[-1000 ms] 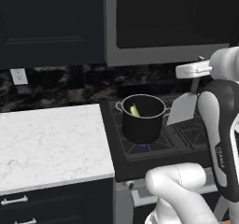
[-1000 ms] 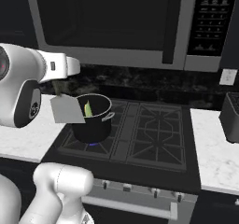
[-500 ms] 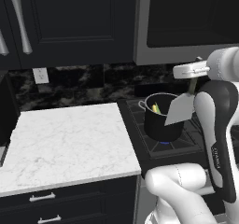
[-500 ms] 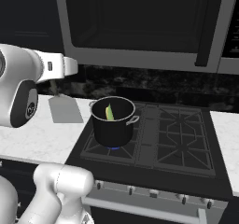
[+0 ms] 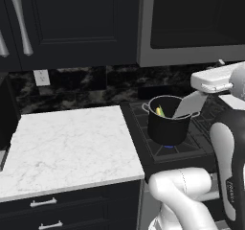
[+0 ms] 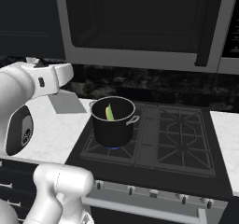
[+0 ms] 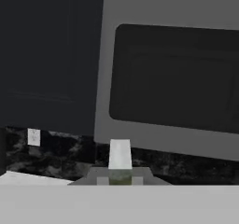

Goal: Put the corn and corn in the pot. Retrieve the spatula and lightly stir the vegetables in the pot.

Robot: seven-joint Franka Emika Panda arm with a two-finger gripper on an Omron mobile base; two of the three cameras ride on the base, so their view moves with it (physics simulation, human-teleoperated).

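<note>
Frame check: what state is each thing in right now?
pot: upright on the burner, uncovered.
corn: inside the pot.
burner flame: lit, blue.
spatula: held aloft, outside the pot.
gripper: shut on the spatula.
microwave: door closed.

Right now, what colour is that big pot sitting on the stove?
The pot is black, with small grey loop handles at its sides; the right base view shows it best.

Dim, even rendered light; soft, low-resolution blur.
</note>
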